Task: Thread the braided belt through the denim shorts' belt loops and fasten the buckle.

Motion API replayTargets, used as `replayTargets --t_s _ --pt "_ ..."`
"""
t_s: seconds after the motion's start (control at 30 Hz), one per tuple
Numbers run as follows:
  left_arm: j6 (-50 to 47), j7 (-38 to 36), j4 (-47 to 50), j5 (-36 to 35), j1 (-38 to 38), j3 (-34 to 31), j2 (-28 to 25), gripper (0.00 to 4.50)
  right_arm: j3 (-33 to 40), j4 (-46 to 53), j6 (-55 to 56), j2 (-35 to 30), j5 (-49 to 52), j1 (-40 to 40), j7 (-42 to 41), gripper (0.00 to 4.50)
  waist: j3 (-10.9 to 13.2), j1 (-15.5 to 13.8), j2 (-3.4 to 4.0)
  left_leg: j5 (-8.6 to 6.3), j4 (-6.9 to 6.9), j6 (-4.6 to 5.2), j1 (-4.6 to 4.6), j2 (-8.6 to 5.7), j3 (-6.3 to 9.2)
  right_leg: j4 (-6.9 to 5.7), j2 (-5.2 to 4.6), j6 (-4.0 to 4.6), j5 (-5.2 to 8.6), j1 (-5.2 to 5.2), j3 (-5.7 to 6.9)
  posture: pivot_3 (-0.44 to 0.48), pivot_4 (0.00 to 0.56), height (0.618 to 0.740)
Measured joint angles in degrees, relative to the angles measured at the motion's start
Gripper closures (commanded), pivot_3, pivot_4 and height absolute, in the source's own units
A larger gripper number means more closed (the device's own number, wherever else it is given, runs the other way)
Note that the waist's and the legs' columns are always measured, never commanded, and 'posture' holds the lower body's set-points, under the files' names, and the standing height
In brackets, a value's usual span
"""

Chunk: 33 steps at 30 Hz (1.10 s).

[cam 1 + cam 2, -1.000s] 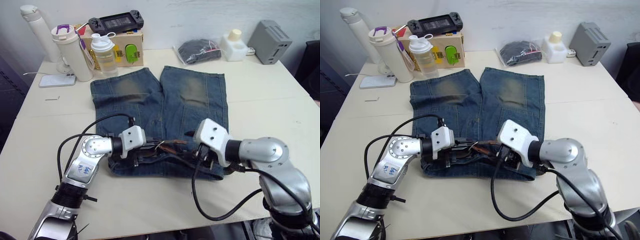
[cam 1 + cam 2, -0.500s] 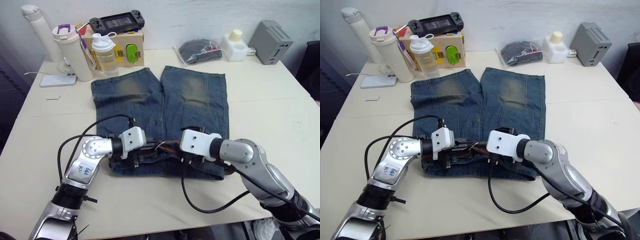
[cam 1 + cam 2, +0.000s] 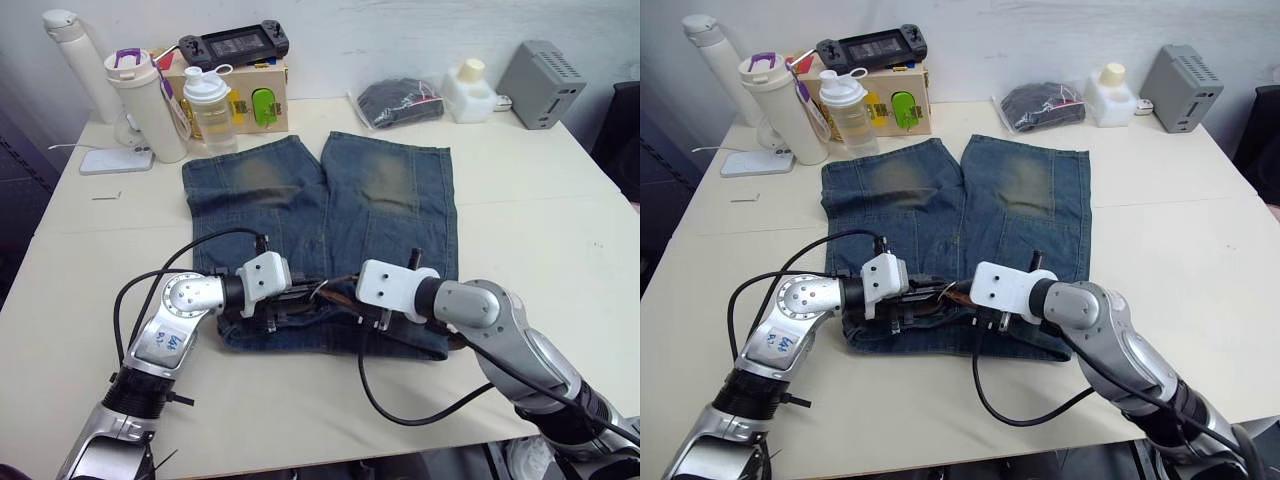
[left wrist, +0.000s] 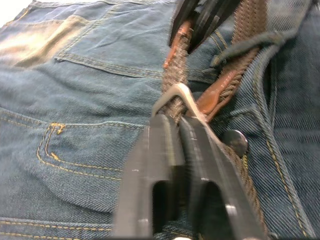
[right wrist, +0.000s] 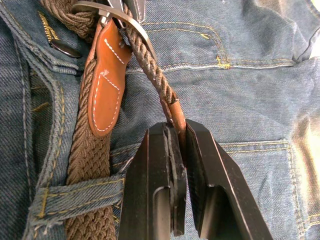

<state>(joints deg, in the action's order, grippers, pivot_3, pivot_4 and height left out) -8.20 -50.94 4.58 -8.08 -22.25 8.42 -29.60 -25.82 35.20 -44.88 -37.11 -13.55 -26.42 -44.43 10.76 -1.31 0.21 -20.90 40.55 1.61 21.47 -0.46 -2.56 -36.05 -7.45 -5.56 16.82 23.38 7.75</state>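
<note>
Right claw (image 5: 175,137) pinches braided belt (image 5: 150,65) tip; left claw (image 4: 177,125) clamps buckle (image 4: 175,97).

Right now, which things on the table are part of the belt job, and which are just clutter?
Job: shorts, belt, buckle, a belt loop, left end effector shut on the buckle, right end effector shut on the belt's end.

Clutter: bottles, game console, bagged black bundle, grey box.
</note>
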Motion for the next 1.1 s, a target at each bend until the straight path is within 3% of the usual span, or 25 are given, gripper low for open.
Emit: replayTargets --t_s 0.17,0.4,0.57,0.63,0.7,0.93,1.1 --pt "-10.79 -1.47 6.42 -9.72 1.74 -6.15 -2.76 0.53 -0.7 0.27 -0.68 0.51 -0.01 0.57 0.43 4.5 0.0 0.16 0.0 0.0 0.0 0.0 0.02 0.07 0.04 0.03 -0.08 0.0 0.0 0.01 -0.03 0.0 0.15 0.69" --pt "-21.26 -4.33 8.19 -19.0 7.86 -16.56 -11.31 0.53 -0.66 1.07 -0.24 0.52 -0.09 2.81 2.21 4.5 0.0 0.34 0.0 -0.01 -0.01 -0.02 0.01 0.07 0.05 0.07 -0.06 0.01 0.0 -0.01 -0.02 0.0 0.15 0.69" --pt "-21.08 -6.82 8.23 -20.83 9.57 -17.33 -12.03 2.51 -0.67 1.1 1.01 0.52 -0.49 3.71 3.05 4.5 0.0 0.06 0.0 -0.01 0.02 -0.02 0.01 0.04 0.04 0.06 -0.04 0.0 0.0 -0.03 -0.04 0.0 0.15 0.69" --pt "-19.93 -7.88 8.24 -20.34 10.15 -16.19 -12.57 3.57 -0.67 1.1 1.2 0.53 -0.71 3.97 3.22 4.5 0.0 0.1 0.01 -0.01 0.02 -0.02 0.01 0.06 0.04 0.05 -0.02 0.0 0.0 -0.02 -0.03 0.0 0.15 0.69" --pt "-17.97 -8.04 8.14 -18.03 10.82 -14.27 -13.41 4.35 -0.67 1.23 1.26 0.57 -0.86 4.22 3.49 4.5 0.0 0.11 0.01 -0.01 0.02 -0.02 0.0 0.06 0.03 0.05 -0.01 0.0 0.0 -0.02 -0.03 0.0 0.15 0.69" --pt "-6.5 -7.62 3.33 -7.79 12.94 -7.09 -14.49 4.44 -0.18 3.24 1.43 0.72 -1.09 6.16 4.06 4.5 -0.02 0.02 0.03 -0.02 0.0 -0.02 -0.01 0.07 -0.01 0.06 -0.02 0.0 0.0 -0.01 -0.05 0.0 0.15 0.69" --pt "3.29 -7.04 1.67 -3.47 14.05 -5.15 -15.73 4.44 9.42 10.59 9.07 -6.74 -0.83 24.08 4.73 4.5 -0.19 -0.11 0.22 -0.07 -0.15 0.03 -0.34 0.04 -0.17 0.09 -0.08 0.0 0.0 -0.24 -0.06 0.0 0.15 0.69"
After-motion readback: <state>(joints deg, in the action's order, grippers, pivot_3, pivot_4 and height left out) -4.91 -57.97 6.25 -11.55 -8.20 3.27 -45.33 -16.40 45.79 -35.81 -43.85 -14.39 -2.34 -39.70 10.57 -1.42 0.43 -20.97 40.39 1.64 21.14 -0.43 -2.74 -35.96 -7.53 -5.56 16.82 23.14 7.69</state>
